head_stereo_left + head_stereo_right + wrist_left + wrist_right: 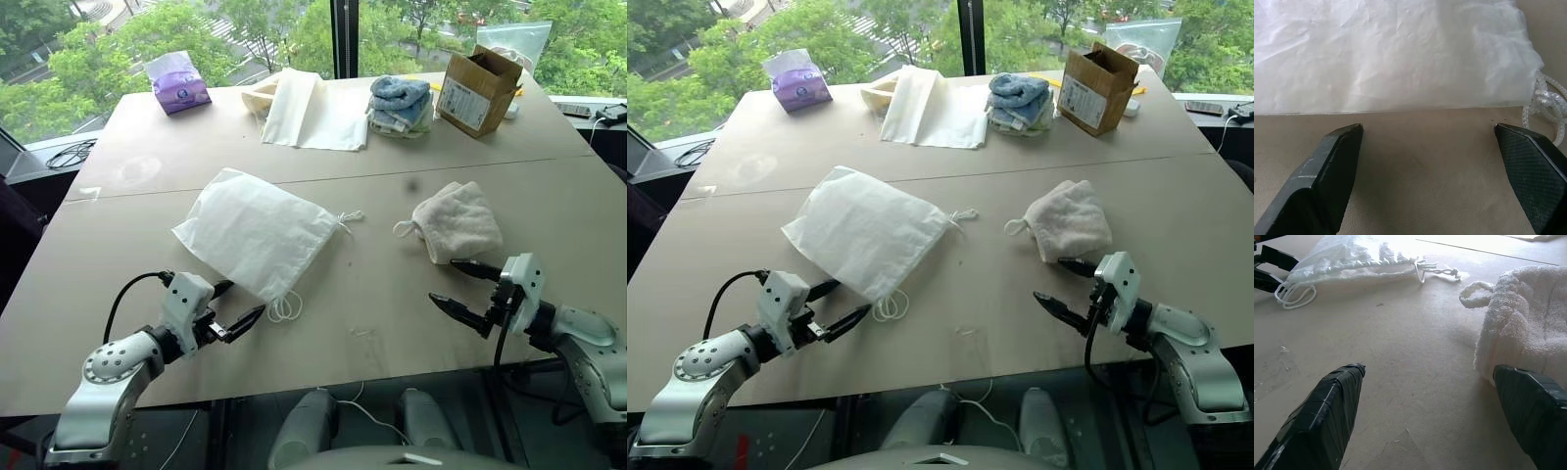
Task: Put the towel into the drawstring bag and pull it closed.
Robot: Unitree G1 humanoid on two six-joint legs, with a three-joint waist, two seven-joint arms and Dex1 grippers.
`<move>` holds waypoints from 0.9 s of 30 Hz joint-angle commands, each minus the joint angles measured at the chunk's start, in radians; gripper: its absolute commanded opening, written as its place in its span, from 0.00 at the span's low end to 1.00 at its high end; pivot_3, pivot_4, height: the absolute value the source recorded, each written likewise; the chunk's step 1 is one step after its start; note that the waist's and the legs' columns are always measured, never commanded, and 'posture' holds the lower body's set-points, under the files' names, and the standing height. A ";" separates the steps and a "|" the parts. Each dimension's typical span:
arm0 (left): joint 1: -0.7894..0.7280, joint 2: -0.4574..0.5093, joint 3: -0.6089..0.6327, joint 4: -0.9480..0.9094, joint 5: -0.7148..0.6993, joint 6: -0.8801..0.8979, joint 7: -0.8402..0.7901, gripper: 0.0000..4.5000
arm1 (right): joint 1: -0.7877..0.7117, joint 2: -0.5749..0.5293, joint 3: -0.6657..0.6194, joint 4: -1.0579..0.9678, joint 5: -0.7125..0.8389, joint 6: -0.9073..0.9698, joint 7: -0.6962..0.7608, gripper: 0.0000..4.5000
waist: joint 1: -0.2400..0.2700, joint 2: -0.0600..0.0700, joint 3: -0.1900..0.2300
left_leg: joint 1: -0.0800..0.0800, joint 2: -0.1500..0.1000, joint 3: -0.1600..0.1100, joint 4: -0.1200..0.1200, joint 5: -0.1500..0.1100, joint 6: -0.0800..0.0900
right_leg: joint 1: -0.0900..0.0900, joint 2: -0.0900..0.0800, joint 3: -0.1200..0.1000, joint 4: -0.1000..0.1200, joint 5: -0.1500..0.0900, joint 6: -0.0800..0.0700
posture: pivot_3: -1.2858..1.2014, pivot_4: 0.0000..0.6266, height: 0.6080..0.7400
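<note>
Across the wide tan table [118, 323] by the window, everything is resting still. Toward the near left, the drawstring bag [257, 233] is sprawling as a thin white pouch, its gathered mouth pointing right, with one cord tail trailing off by its upper corner and a coil of white cord [285, 307] resting at its near corner. Well apart from it on the right, the towel [458, 221] is sitting in a fluffy, beige-pink heap, its little white loop tag [404, 229] poking out toward the bag. Along the far edge, folded cream cloth sheets [312, 113] are lying beside a stack of blue and white towels [402, 104], with a cardboard box [477, 90] to their right and a purple tissue pack [177, 82] off to the left. Down at the near edge, the left gripper [235, 310] is hovering just beside the bag's near corner with its two black fingers spread wide and holding nothing. On the other side, the right gripper [458, 288] is hanging just short of the towel, its fingers likewise spread wide and empty, one fingertip close beside the cloth's near edge.
</note>
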 commanded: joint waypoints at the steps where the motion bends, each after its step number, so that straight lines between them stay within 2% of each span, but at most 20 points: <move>1: 0.065 0.027 0.039 -0.010 -0.008 0.015 -0.028 0.99 | 0.013 -0.007 -0.027 -0.020 0.004 -0.027 0.000 1.00 | -0.002 0.000 0.000 | 0.000 0.000 0.000 0.000 0.000 0.000 | 0.000 0.000 0.000 0.000 0.000 0.000 | 0.52 0.24 1.00; 4: 0.113 0.047 0.088 -0.045 -0.036 0.022 -0.052 0.99 | 0.020 -0.005 -0.025 -0.011 -0.002 -0.038 -0.001 1.00 | -0.004 0.000 0.000 | 0.000 0.001 0.000 0.000 0.000 0.000 | 0.000 0.000 0.001 0.000 0.000 0.000 | 0.52 0.24 1.00; 20: 0.121 0.039 0.087 -0.070 -0.045 0.030 -0.057 0.99 | 0.028 -0.006 -0.021 -0.004 -0.005 -0.056 0.001 1.00 | 0.004 0.000 0.000 | 0.000 0.000 0.000 0.000 0.000 0.000 | 0.000 0.000 0.000 0.000 0.000 0.000 | 0.52 0.24 1.00; 25: 0.159 0.092 0.084 -0.156 -0.078 0.120 -0.091 0.99 | 0.036 -0.012 -0.022 -0.014 0.011 -0.047 0.016 1.00 | 0.004 -0.001 0.000 | 0.000 0.000 0.000 0.000 0.000 0.000 | 0.000 0.000 0.000 0.000 0.000 0.000 | 0.52 0.24 1.00; 27: 0.174 0.121 0.104 -0.242 -0.147 0.200 -0.107 0.99 | 0.039 -0.021 -0.025 -0.026 0.029 -0.028 0.029 1.00 | 0.003 -0.001 0.001 | 0.000 0.000 0.000 0.000 0.000 0.000 | 0.000 0.000 0.000 0.000 0.000 0.000 | 0.52 0.24 1.00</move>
